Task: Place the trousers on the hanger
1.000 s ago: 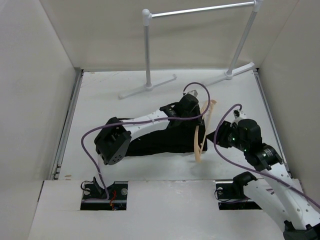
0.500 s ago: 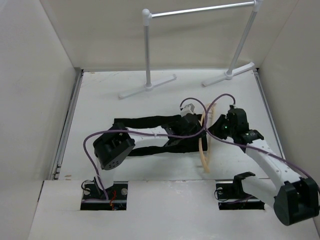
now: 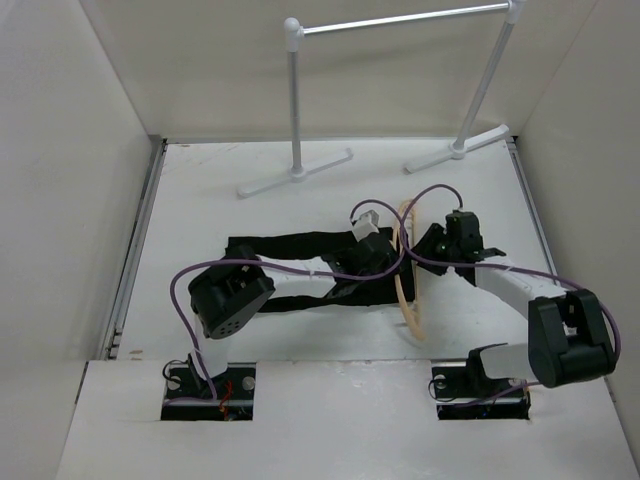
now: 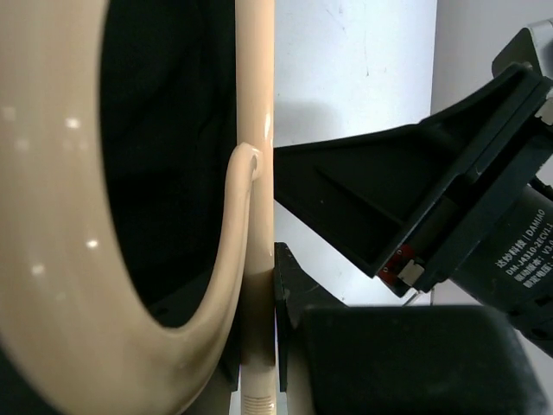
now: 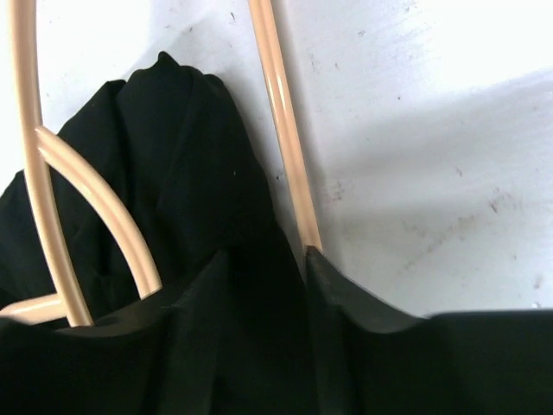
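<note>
- Just now the right arm has swung forward. Its right gripper, which was higher up a second ago, sits just beside the hanger.
- The left gripper has come down from its raised pose. Its jaws pinch the hanger's bar and hold the frame on edge at the trousers' right end.
- The trousers still lie as a flat dark band across the middle of the surface.
- Seen from the right wrist, cloth pokes between the hanger's rods and lies between the right jaws. They have not closed on it.
- To my eye, threading the leg through is only starting.
</note>
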### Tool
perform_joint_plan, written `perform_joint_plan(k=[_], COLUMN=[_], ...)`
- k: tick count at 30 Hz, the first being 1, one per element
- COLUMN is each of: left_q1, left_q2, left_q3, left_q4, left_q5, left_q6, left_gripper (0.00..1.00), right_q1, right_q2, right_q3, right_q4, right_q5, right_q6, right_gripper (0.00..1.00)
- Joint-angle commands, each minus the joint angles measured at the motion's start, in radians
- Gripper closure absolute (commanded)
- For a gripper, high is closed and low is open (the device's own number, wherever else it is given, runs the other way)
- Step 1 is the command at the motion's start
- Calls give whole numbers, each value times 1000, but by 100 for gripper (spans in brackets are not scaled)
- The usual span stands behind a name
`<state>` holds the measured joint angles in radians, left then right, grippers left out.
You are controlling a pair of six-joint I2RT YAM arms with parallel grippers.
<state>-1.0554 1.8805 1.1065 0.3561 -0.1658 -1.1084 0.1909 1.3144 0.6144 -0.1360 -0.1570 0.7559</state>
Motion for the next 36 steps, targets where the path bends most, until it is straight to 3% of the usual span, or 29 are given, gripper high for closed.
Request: perform_joint_plan(k=[1, 6, 8, 10, 15, 26, 36], left_q1=[-11, -12, -12, -10, -7, 48, 81], left_q2=[15, 20, 20, 19, 8, -128, -466], left_q3=[-11, -10, -13, -16, -34, -212, -456], left_q4=[30, 27, 24, 23, 20, -19, -149], left_q5=[-11, -9, -12, -15, -21, -70, -147], left_q6=[-30, -33, -33, -33, -33, -16, 39], left_gripper=[100, 100, 100, 100, 100, 100, 100], right_q1=[2, 17, 21, 29, 35, -18, -121], right_q2=[29, 97, 127, 141, 92, -90, -89], right_q3=[31, 28, 28, 36, 61, 111, 87], right_q4=[99, 130, 138, 147, 98, -63, -80], right_q5=[-13, -36, -48, -64, -52, 24, 34], right_q6=[-3, 5, 13, 14, 14, 3, 6], right_gripper=[49, 46, 55, 58, 85, 94, 94])
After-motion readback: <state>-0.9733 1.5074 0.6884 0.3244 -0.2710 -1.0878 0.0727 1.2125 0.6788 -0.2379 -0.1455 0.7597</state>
